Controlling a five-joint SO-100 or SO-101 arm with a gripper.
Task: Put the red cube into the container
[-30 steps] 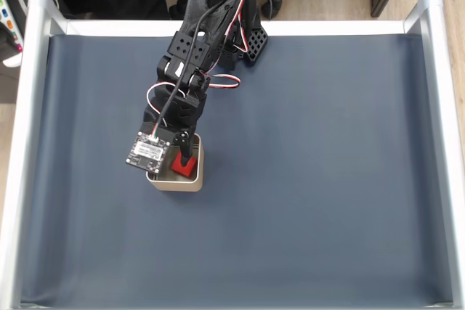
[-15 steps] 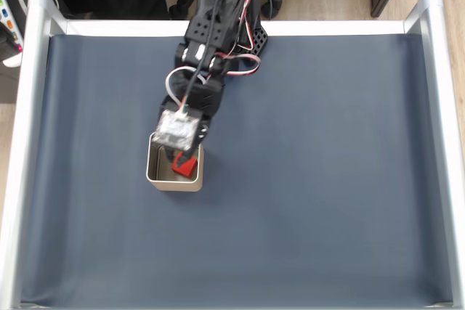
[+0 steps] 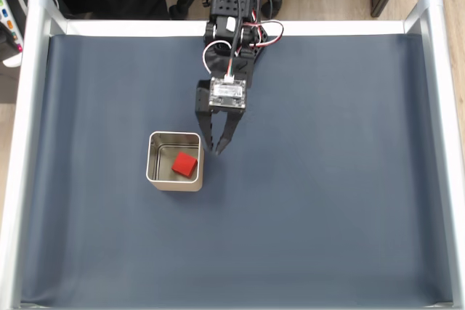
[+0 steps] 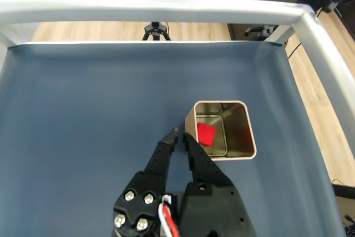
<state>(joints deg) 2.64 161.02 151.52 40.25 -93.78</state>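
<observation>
From the top edge of the fixed view the arm reaches down the middle of the frame, and its gripper [image 3: 214,149] hangs with its two dark fingers drawn nearly together, holding nothing, tips just beside the upper right corner of the container [image 3: 174,179]. The one red cube [image 3: 184,164] lies inside that single tin, toward its right wall, and in the wrist view the cube [image 4: 206,134] sits against the tin's [image 4: 247,132] left side just past the fingertips. Dark blue mat [image 3: 327,179] lies bare across the right half and lower part of the fixed view, bounded by a silver rail [image 3: 443,143].
</observation>
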